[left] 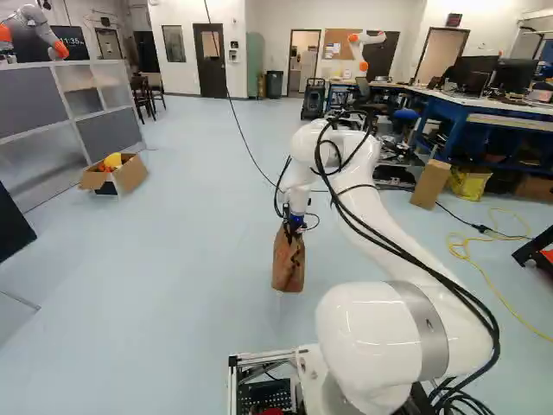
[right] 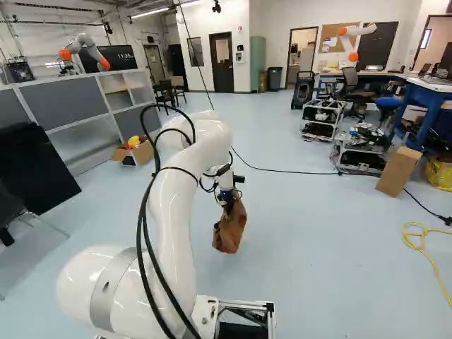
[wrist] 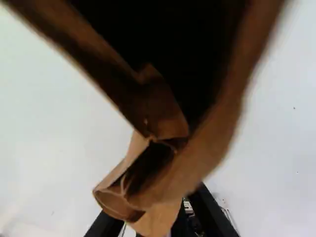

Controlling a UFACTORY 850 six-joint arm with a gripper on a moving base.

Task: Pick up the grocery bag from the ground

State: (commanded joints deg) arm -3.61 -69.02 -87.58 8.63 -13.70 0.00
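Left base view: a crumpled brown paper grocery bag (left: 288, 266) is held beneath the black two-fingered gripper (left: 295, 231). Right base view: the bag is seen tilted over the pale blue floor (right: 304, 261). Wrist view: creased paper is clenched between both fingers (wrist: 212, 215).

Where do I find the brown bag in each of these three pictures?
Left base view: the bag hangs just below the middle, left of the arm.
Right base view: below the middle, right of the arm.
Wrist view: between the gripper's fingers, spreading out large ahead of them.
Shared landmark: the gripper, at the bag's top in both base views.
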